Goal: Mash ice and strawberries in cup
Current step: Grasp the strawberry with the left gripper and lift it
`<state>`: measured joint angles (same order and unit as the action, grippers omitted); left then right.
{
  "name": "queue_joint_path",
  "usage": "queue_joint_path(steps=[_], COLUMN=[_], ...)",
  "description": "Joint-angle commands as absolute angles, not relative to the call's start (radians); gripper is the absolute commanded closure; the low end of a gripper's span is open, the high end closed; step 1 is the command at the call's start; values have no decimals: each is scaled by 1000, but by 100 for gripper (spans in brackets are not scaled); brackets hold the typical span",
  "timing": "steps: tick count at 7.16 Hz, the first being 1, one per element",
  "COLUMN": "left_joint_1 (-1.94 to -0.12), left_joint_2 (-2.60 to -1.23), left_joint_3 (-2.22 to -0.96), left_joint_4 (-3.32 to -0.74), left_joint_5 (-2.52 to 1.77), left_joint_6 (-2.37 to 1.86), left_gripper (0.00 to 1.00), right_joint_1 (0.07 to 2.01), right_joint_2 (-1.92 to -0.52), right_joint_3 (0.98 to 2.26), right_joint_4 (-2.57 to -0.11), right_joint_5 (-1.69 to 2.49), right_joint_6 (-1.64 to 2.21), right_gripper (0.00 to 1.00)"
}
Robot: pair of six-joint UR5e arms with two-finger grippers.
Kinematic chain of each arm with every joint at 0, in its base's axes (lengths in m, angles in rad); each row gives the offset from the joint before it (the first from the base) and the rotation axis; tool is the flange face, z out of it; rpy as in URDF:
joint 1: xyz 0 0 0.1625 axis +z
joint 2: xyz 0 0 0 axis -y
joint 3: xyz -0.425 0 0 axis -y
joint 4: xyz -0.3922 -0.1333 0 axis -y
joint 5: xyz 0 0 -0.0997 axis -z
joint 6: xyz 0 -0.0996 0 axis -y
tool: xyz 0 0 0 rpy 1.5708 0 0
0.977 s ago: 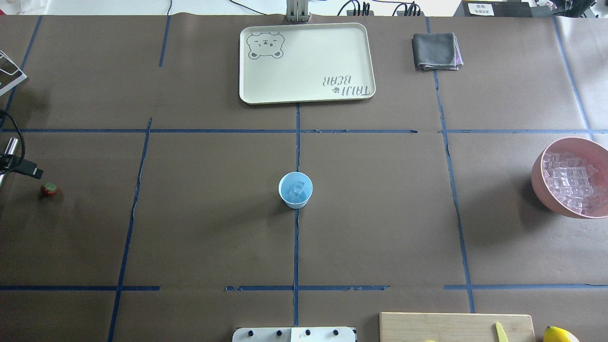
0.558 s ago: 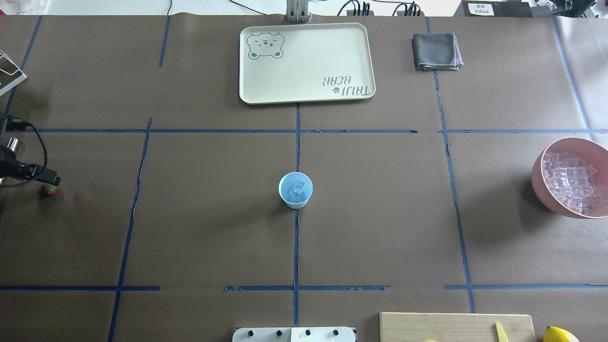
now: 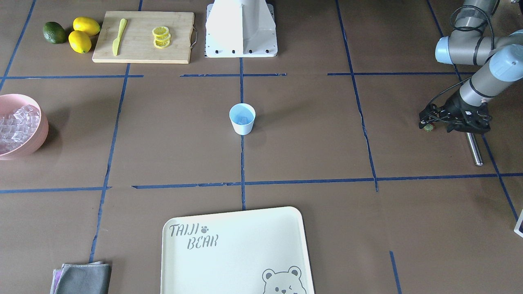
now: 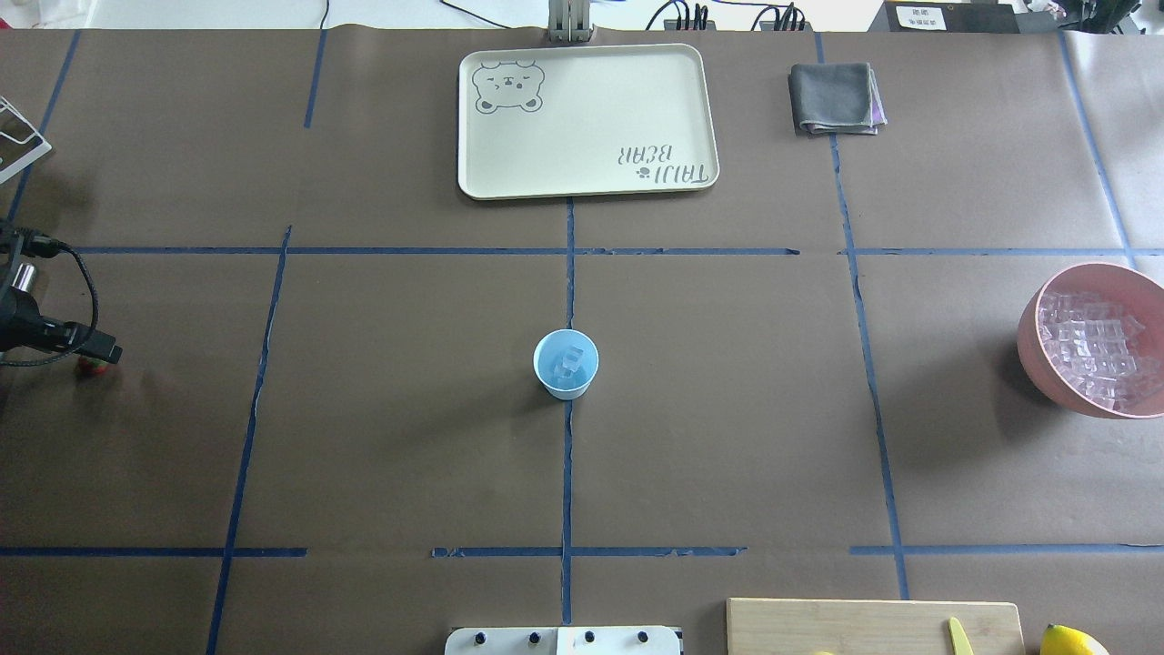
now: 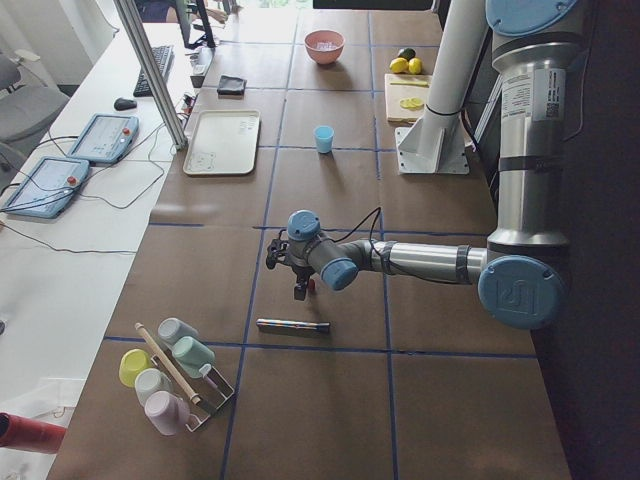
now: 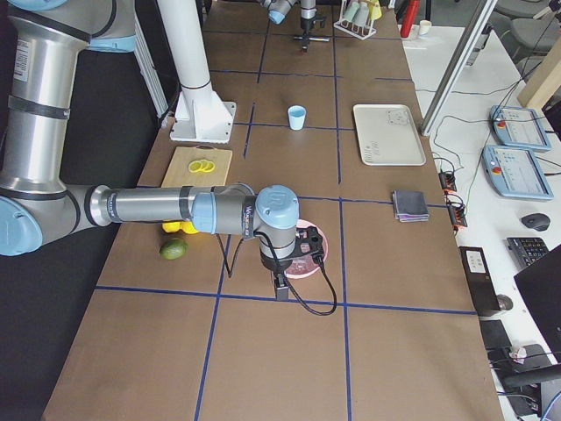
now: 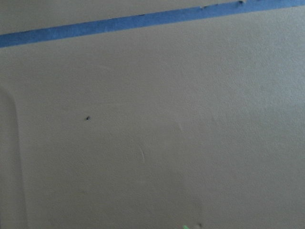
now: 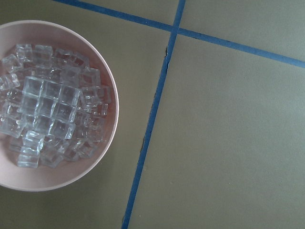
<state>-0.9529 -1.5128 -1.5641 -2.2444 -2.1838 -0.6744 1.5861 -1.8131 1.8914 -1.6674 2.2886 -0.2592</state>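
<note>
1 cup on the centre tape line, with a few ice cubes inside (exact count not readable). 1 strawberry on the table on the robot's left, well apart from the cup. Left gripper sits low right at the strawberry and partly covers it from overhead. Its fingers are spread wide. Right gripper points down near 1 pink bowl heaped with cubes, fingers also spread wide. 1 cutting board carries 3 lemon slices and 1 knife. 2 lemons, 1 tray, 1 cloth.
</note>
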Motion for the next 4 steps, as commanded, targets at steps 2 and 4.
queue_joint_path(steps=[2, 4], left_joint_1=[-933, -927], left_joint_2=[-1511, -1511], left_joint_3=[-1571, -1572], left_joint_4=[-2243, -2243], left_joint_5=[-2184, -2183], left_joint_6=[-675, -716], left_gripper=[0, 65], right_joint_1=[1586, 1586], right_joint_2=[-1815, -1816], right_joint_3=[1888, 1888], right_joint_4=[-1667, -1667], right_joint_5=[2289, 2289], right_joint_6=[-259, -259], right_gripper=[1, 1])
